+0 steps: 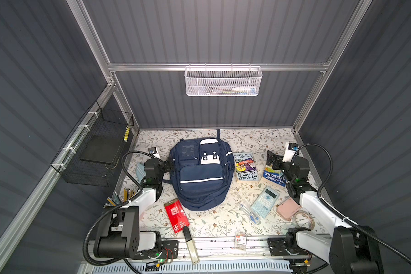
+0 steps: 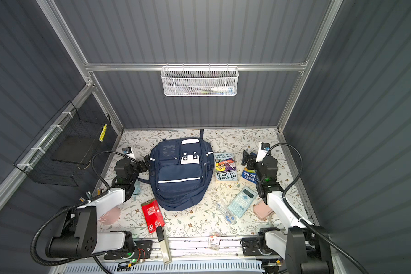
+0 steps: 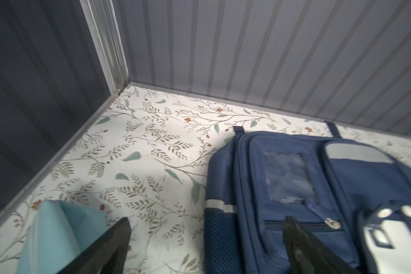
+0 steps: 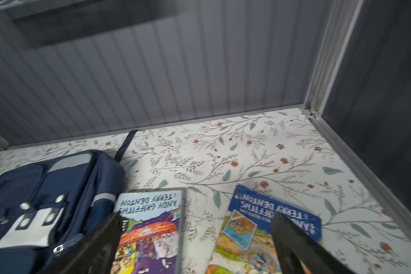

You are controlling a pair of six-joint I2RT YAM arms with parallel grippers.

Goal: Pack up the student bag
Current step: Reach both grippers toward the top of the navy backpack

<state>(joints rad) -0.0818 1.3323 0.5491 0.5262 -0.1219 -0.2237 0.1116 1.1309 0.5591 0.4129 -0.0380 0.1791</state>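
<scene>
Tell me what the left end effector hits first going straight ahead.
Probably the backpack: the open left end effector points at its side from close by, though depth is unclear.

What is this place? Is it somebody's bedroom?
Probably not: it looks like a robot test booth. Ribbed grey walls on an aluminium frame box in a flowery tabletop, and two robot arms stand by a navy backpack.

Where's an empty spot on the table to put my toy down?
Best: the bare table behind the two books, right of the student bag. Also the front middle, between the red packet and the clear pen pack. Crowded around the calculator and pink case.
</scene>
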